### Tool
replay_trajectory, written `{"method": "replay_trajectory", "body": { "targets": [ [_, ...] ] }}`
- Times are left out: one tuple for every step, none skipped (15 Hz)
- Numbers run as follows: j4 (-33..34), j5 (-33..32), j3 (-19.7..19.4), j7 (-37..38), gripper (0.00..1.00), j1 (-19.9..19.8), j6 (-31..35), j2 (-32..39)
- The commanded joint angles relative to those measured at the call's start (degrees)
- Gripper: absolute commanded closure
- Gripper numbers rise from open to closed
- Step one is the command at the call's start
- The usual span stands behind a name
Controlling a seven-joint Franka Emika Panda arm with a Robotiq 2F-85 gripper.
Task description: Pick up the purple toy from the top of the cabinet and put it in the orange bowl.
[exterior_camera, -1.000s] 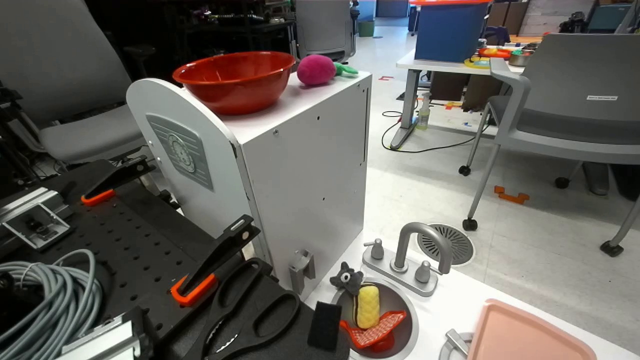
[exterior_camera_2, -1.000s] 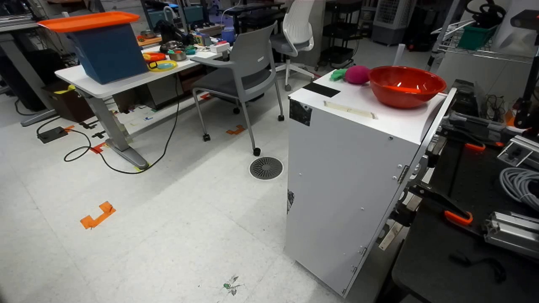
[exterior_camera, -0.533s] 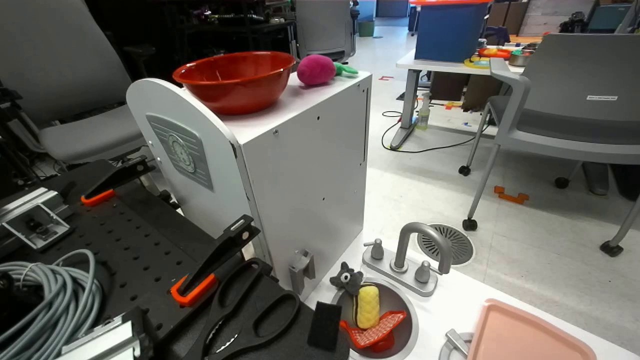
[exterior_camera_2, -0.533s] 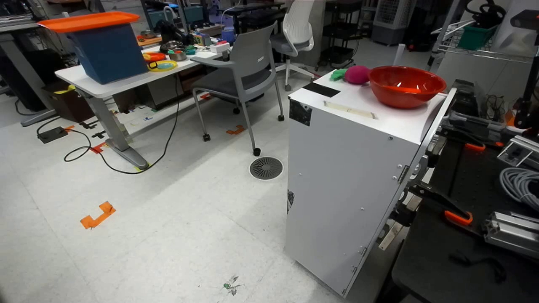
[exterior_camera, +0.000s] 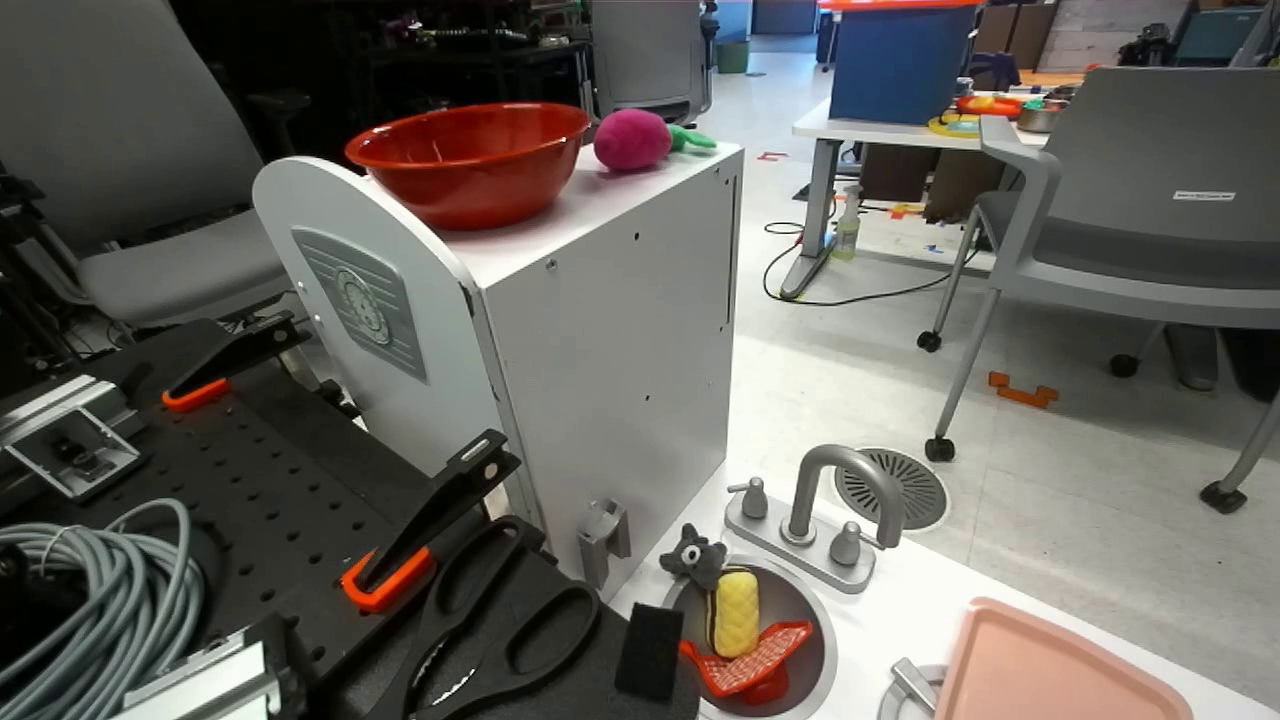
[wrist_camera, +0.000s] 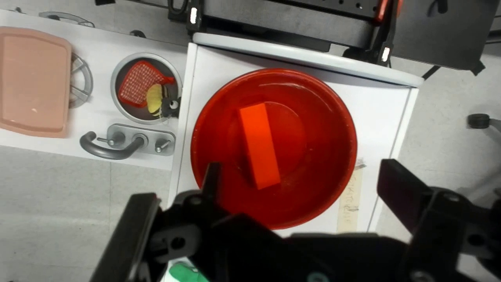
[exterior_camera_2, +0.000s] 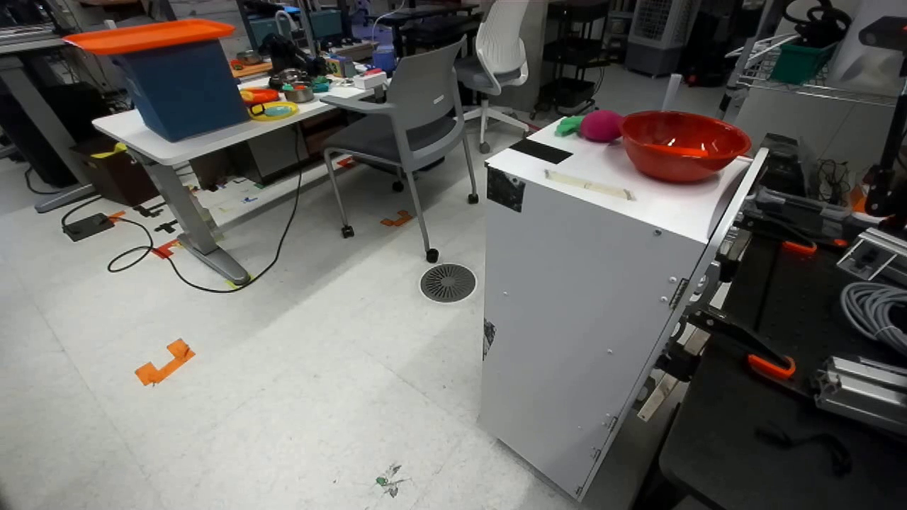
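Observation:
The purple toy (exterior_camera: 632, 140) lies on its side on top of the white cabinet (exterior_camera: 620, 340), close beside the orange bowl (exterior_camera: 475, 190); both exterior views show this. Its green leafy end (exterior_camera_2: 569, 126) points away from the bowl. An orange block (wrist_camera: 260, 147) rests inside the bowl in the wrist view. My gripper (wrist_camera: 299, 168) stands open above the cabinet top, its jaws wide apart with nothing held, over the bowl's lower part in that view. Only a bit of the toy's green end (wrist_camera: 187, 272) shows there; its purple body is hidden behind the gripper. Neither exterior view shows the gripper.
Beside the cabinet is a counter with a round sink (wrist_camera: 178, 78) holding small toys, a faucet (exterior_camera: 850, 490) and a pink tray (wrist_camera: 35, 82). A black perforated table (exterior_camera: 300, 480) with clamps and coiled cable adjoins the cabinet's rounded door (exterior_camera: 350, 290).

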Motion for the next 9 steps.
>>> {"method": "replay_trajectory", "body": {
  "targets": [
    [1.0,-2.7,0.2,0.2,0.00,-0.6,-0.6,-0.3],
    [0.4,-1.9,0.3,0.5,0.00,-0.3,-0.1,0.4],
    [0.5,-2.0,0.3,0.5,0.00,-0.3,-0.1,0.3],
    [0.6,-2.0,0.3,0.5,0.00,-0.4,-0.1,0.3],
    [0.6,-2.0,0.3,0.5,0.00,-0.4,-0.1,0.2],
    [0.6,-1.3,0.3,-0.1,0.00,-0.2,0.1,0.5],
    [0.9,-0.9,0.6,-0.7,0.00,0.2,0.0,1.2],
    [1.2,-1.0,0.9,-0.9,0.00,0.5,-0.3,2.0],
    [1.4,-1.0,1.3,-1.2,0.00,0.8,-0.5,2.7]
  ]
}}
